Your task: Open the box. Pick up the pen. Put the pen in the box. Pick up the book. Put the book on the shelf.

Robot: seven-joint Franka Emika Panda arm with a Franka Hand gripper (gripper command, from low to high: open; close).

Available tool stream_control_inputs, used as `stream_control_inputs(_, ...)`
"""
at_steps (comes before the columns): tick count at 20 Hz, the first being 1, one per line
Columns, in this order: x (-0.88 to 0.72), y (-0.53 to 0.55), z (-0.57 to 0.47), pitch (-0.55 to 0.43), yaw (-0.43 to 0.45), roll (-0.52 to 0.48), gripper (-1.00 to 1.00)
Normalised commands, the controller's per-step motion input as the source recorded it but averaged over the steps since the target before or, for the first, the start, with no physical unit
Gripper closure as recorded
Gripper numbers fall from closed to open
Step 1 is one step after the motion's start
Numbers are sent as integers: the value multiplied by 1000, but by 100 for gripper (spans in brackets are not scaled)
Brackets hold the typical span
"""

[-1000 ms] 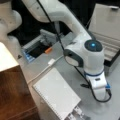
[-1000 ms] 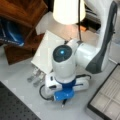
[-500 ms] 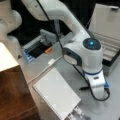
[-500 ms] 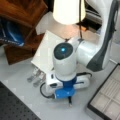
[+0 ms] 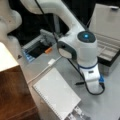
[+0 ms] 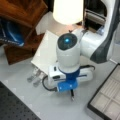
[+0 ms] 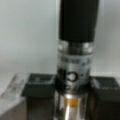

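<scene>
Wide grey box (image 5: 107,47) with pale grey hinged lid stands open at upper right in a front view; pale compartments also at lower right in a front view (image 6: 110,96). Gripper (image 7: 72,87) low over grey table (image 5: 110,95), pads either side of thin black pen (image 7: 75,50), closed on its silver band. Pen end (image 6: 72,95) pokes out below wrist. Judgement: keep grip centred, lift straight, avoid tilt. Large flat white book (image 5: 56,93) lies lower centre, beside dark brown wooden shelf (image 5: 12,95).
</scene>
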Motion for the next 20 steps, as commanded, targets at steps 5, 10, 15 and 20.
stream_control_inputs(5, -232, 145, 310, 54, -314, -27, 100)
stream_control_inputs(10, -248, 262, 389, 6, -360, -52, 100)
stream_control_inputs(15, -271, 305, 241, -42, -375, -90, 100)
stream_control_inputs(20, -331, 335, 128, 43, -429, 17, 100)
